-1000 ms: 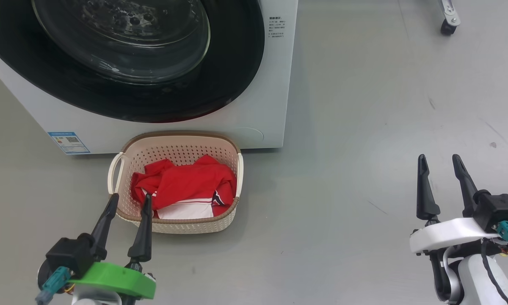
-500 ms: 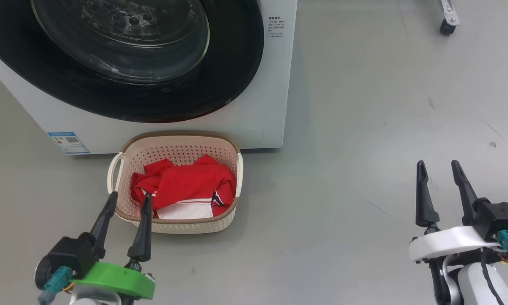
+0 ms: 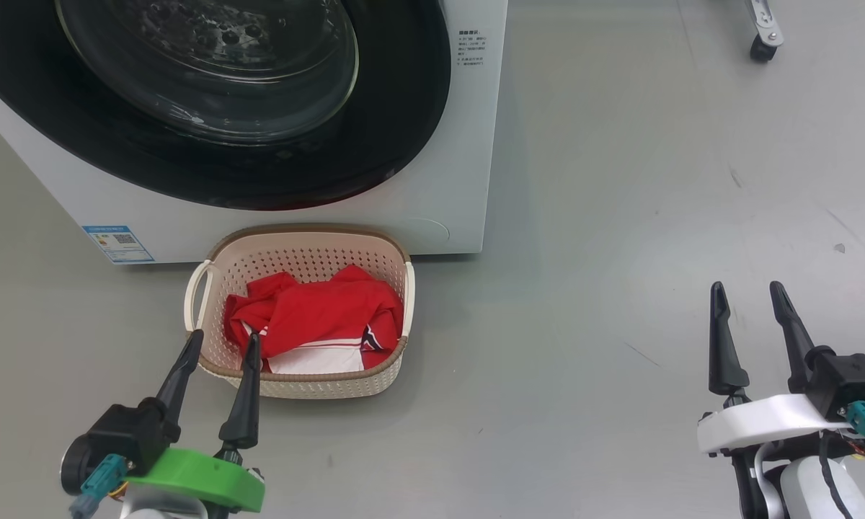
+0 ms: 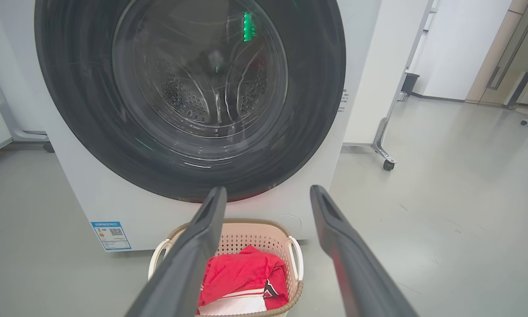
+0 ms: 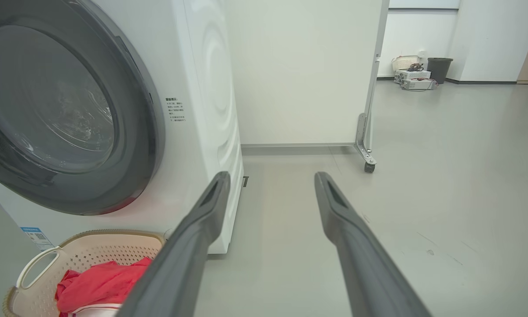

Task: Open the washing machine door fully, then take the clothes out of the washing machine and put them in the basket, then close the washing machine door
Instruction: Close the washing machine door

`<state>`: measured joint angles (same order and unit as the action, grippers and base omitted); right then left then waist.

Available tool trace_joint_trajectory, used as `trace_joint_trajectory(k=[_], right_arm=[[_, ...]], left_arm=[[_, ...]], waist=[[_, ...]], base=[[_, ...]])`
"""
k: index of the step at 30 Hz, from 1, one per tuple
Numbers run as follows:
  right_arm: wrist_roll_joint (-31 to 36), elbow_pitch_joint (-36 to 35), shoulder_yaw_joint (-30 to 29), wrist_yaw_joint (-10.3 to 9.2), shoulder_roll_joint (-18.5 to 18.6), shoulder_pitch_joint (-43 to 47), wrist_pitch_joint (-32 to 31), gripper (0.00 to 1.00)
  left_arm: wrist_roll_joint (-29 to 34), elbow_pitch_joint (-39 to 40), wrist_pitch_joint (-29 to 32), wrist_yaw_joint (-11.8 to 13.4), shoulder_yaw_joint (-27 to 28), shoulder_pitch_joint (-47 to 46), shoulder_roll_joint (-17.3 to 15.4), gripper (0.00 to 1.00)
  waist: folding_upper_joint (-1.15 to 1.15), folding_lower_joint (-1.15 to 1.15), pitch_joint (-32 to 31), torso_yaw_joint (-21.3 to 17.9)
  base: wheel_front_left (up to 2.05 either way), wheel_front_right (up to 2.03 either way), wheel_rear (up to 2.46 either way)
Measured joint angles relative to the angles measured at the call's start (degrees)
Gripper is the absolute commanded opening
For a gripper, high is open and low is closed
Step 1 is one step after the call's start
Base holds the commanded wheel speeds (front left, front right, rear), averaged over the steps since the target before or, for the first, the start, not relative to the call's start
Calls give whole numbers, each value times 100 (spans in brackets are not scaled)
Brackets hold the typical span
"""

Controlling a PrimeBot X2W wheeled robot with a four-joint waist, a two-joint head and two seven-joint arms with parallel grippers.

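Retreat: right gripper (image 3: 745, 286) has sunk toward lower right, left gripper (image 3: 225, 334) idle, both jaws released; clothes (image 3: 317, 317) in basket (image 3: 303, 231), washing machine door (image 3: 404, 108) shut, so task looks done.

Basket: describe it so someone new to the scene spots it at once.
Find the big white washing machine with its round black door shut. On the grey floor just in front of it, below the door, sits the basket: small, cream, perforated sides, brown rim, loop handles. It is the one thing holding red-and-white clothes.
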<state>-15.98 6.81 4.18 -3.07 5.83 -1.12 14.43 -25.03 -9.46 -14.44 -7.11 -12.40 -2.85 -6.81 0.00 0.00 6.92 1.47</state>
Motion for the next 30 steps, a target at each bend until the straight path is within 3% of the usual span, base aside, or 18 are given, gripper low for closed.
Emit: trace_joint_trajectory(k=[30], right_arm=[[109, -86, -46, 65, -59, 74, 0, 100]], left_arm=[[-118, -25, 0, -1, -64, -1, 21, 100]], waist=[[0, 0, 31, -17]], base=[[0, 0, 0]])
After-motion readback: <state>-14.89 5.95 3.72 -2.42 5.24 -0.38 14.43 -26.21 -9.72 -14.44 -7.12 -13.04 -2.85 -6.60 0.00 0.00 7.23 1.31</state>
